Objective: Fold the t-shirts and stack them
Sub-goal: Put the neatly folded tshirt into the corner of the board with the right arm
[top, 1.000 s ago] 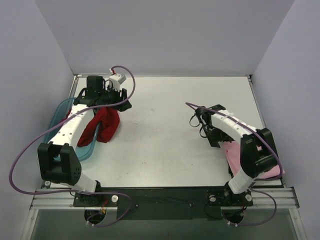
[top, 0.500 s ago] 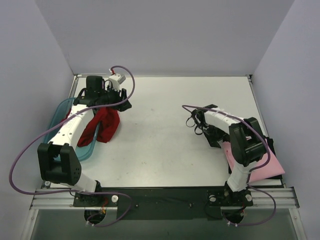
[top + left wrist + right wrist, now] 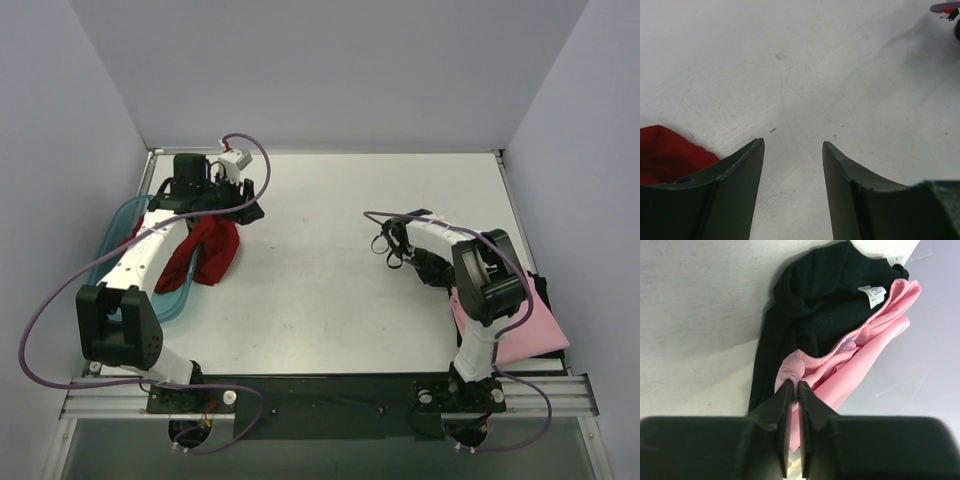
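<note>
Right arm [image 3: 440, 235] swung its elbow inward since a second ago; pink shirt [image 3: 875, 335] looks stacked on black shirt [image 3: 810, 305], just ahead of right gripper [image 3: 793, 385], which is pinched on pink cloth; red shirt [image 3: 665, 150], just left of the wide, empty left gripper [image 3: 792, 142], looks unfolded, so that one's left to do.

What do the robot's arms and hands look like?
The left arm and right arm have white shells with black joints and bases; a thin purple cable loops along each. The left hand and right hand each end in two dark, matte, tapering fingers.
</note>
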Robot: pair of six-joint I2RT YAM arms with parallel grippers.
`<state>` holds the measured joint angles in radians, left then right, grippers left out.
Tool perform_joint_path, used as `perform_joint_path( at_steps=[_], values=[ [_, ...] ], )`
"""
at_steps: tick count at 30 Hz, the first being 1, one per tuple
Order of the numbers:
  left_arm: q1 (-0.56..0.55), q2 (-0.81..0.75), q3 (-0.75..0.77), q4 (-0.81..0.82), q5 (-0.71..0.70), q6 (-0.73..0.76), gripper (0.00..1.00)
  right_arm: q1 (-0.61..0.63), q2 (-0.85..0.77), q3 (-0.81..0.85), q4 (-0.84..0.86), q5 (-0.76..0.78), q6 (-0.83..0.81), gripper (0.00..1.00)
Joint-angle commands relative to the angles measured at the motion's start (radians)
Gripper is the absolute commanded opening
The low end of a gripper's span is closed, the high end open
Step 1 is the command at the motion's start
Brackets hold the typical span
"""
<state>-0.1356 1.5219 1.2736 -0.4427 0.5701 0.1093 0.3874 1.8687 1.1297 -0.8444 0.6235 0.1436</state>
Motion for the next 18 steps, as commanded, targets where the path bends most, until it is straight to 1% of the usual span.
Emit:
perform_joint_path(
  at_steps=[1,7,10,12,18],
  values=[
    [0.010,0.007,0.004,0.050,0.034,-0.005,0.60,-0.059,-0.072,0.033,-0.029,0.032,0.008,0.00],
    [0.010,0.006,0.004,0.050,0.034,-0.002,0.60,-0.179,-0.103,0.091,0.031,0.024,-0.036,0.00],
    [0.008,0.006,0.000,0.050,0.033,0.000,0.60,-0.188,-0.100,0.142,0.042,0.022,-0.041,0.00],
    [0.008,0.004,-0.002,0.053,0.033,0.000,0.60,-0.186,-0.085,0.163,0.042,-0.008,-0.041,0.00],
    [0.011,0.001,-0.005,0.044,0.022,0.013,0.60,-0.186,-0.049,0.137,0.059,-0.042,-0.032,0.00]
  ],
)
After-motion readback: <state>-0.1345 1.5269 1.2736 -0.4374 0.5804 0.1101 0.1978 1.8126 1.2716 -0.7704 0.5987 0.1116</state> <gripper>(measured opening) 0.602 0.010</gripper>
